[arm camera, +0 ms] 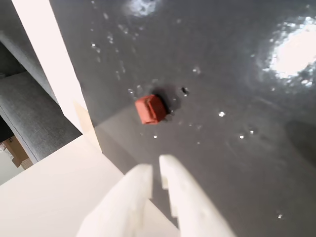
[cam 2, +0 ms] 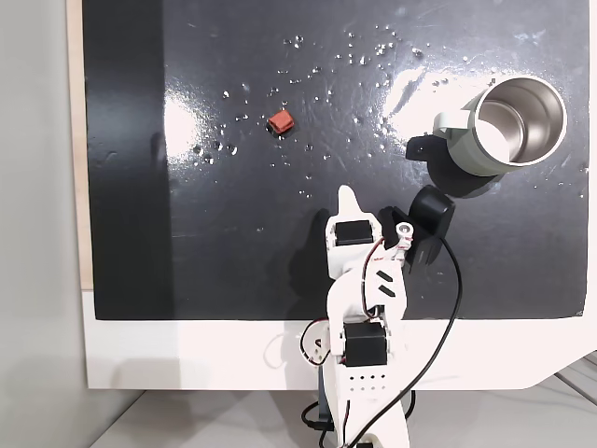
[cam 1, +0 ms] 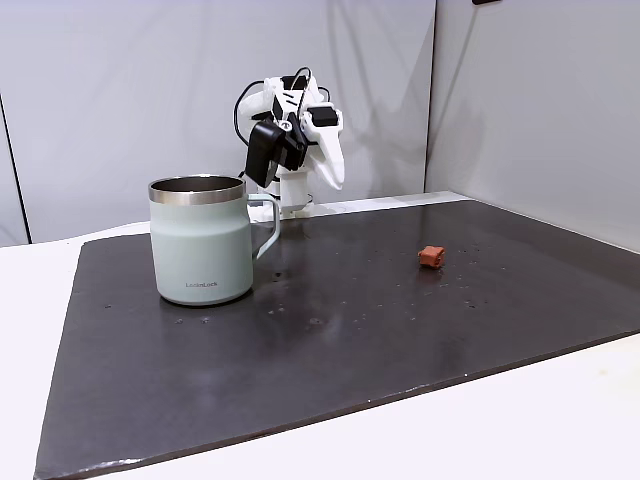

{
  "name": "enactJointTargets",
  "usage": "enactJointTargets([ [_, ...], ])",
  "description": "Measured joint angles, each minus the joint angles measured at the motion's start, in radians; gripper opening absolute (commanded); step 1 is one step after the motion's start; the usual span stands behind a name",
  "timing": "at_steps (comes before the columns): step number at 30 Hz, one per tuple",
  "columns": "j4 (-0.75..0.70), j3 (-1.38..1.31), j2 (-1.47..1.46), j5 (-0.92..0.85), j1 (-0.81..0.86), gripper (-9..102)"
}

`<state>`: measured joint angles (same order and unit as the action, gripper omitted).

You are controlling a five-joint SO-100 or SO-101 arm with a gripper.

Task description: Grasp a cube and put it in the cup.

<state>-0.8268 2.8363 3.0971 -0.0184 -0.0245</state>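
The small reddish-brown cube (arm camera: 149, 109) lies alone on the dark mat, a short way ahead of my white gripper (arm camera: 155, 165) in the wrist view. The fingers nearly touch at the tips and hold nothing. In both fixed views the cube (cam 1: 431, 257) (cam 2: 280, 121) sits far from the cup (cam 1: 200, 245) (cam 2: 469, 154), a pale green mug with a steel rim that stands upright with its handle towards the arm. My gripper (cam 1: 335, 180) (cam 2: 347, 193) hangs above the mat's back edge near the arm's base, well clear of both.
A dark, glossy mat (cam 1: 350, 330) covers most of the white table (cam 1: 560, 410); bare mat lies between cup and cube. A grey wall panel (cam 1: 540, 100) stands to the right in a fixed view. A black cable (cam 2: 448, 308) loops beside the arm.
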Motion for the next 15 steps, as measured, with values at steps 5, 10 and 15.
enactJointTargets([
  [5,-0.005,-0.153,-0.161,-0.005,-0.037,0],
  [10,-0.026,-0.337,-0.350,-0.005,-0.069,0],
  [15,-0.074,-0.520,-0.517,-0.005,-0.106,0],
])
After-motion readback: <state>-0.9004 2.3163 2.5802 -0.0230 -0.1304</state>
